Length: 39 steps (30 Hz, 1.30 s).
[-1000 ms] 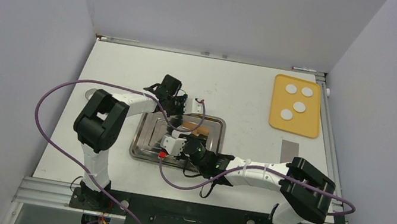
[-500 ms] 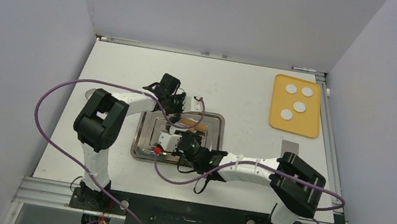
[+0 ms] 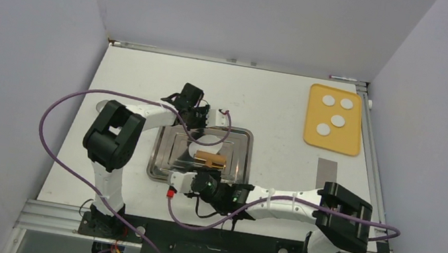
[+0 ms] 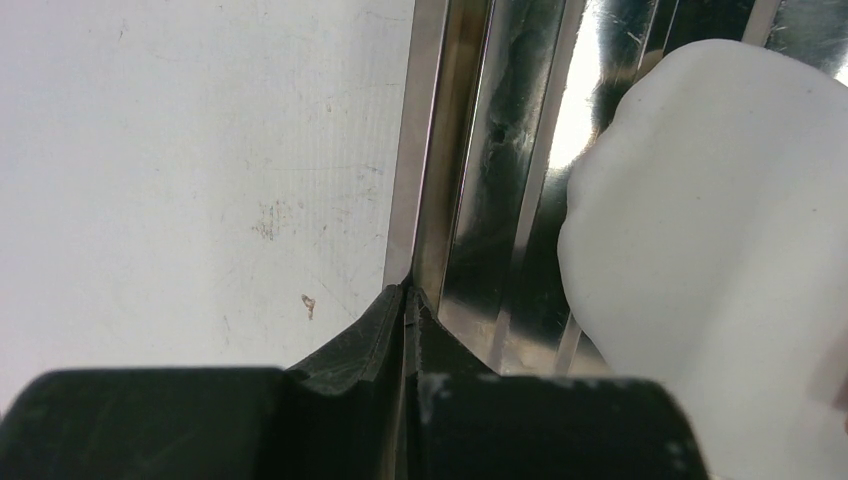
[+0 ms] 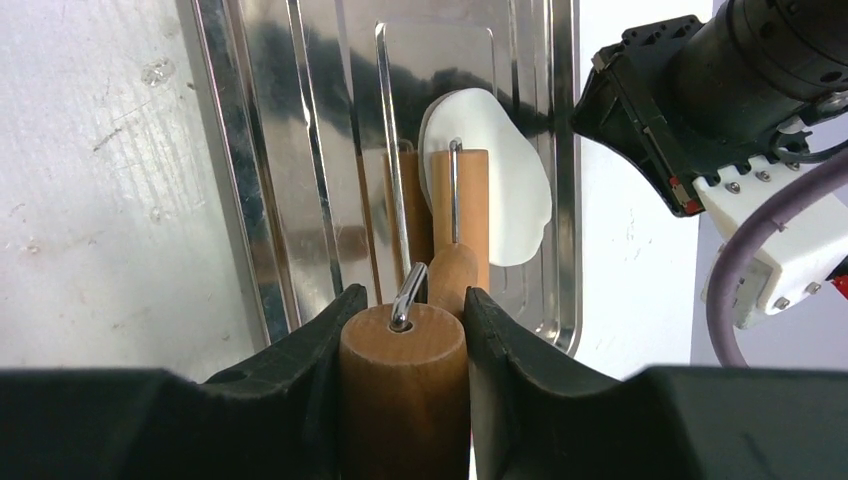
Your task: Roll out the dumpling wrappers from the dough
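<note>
Top external view is showing four dumpling wrappers (image 3: 338, 121), small white discs, lying on a yellow board (image 3: 347, 143) at the far right corner of the table (image 3: 133, 85), well apart from both arms. A steel tray (image 3: 159, 157) is sitting in the middle, with a white dough sheet (image 3: 209, 140) inside its far part. The right gripper (image 3: 189, 181) is reaching over the near rim of the tray. In the right wrist view its fingers (image 5: 330, 330) are clamping the wooden handle of the rolling pin (image 5: 403, 370), and the roller is lying against the near edge of the dough. The left gripper (image 4: 405, 297) is fully closed, with its tips touching the tray's rim, just beside the dough.
</note>
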Each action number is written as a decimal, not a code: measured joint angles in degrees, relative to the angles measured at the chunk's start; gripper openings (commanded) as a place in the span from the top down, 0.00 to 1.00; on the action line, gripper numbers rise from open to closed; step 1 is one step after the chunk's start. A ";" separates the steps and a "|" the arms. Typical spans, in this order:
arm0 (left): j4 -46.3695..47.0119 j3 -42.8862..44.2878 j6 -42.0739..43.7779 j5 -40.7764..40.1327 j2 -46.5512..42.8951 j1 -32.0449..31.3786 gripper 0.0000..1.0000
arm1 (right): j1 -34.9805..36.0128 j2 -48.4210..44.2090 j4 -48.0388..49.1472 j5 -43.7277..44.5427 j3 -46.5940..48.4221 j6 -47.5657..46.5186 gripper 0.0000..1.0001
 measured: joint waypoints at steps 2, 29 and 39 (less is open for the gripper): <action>0.00 0.00 0.00 0.00 0.00 0.00 1.00 | -0.13 -0.83 -1.53 -0.63 0.46 0.50 0.92; -0.02 0.00 0.02 0.00 0.00 -0.02 1.00 | -3.63 9.79 6.73 5.88 6.05 -14.43 0.92; -0.02 0.00 0.04 0.00 0.00 0.00 1.00 | -4.57 4.68 5.79 -1.11 3.37 -8.79 0.92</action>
